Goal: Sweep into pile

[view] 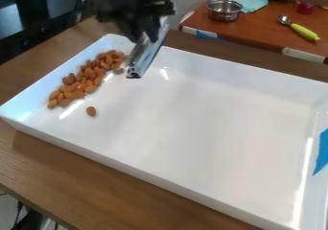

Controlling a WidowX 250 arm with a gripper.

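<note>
Camera view: we see claw (147,34) gripping scraper (142,57) beside almond pile (87,80); sweeping looks nearly done, next we should nudge the stray almond (91,111) into the rest.

"What's the tray (192,128) like?"
"Smooth and really shiny. I can't tell if it's plastic or something else."
"And the tabletop (96,186)?"
"Brown wood, with lines in it, and not very shiny."
"Are the nuts (83,83) shiny?"
"No, they look dull."
"What about the flat tool (146,51)?"
"It's shiny, like metal."
"And behind?"
"The bowl (224,11) is shiny metal. The spoon's tip (283,19) looks like metal too, and its green handle (304,32) looks like smooth plastic. That blue-green thing (251,2) looks like soft cloth."
</note>
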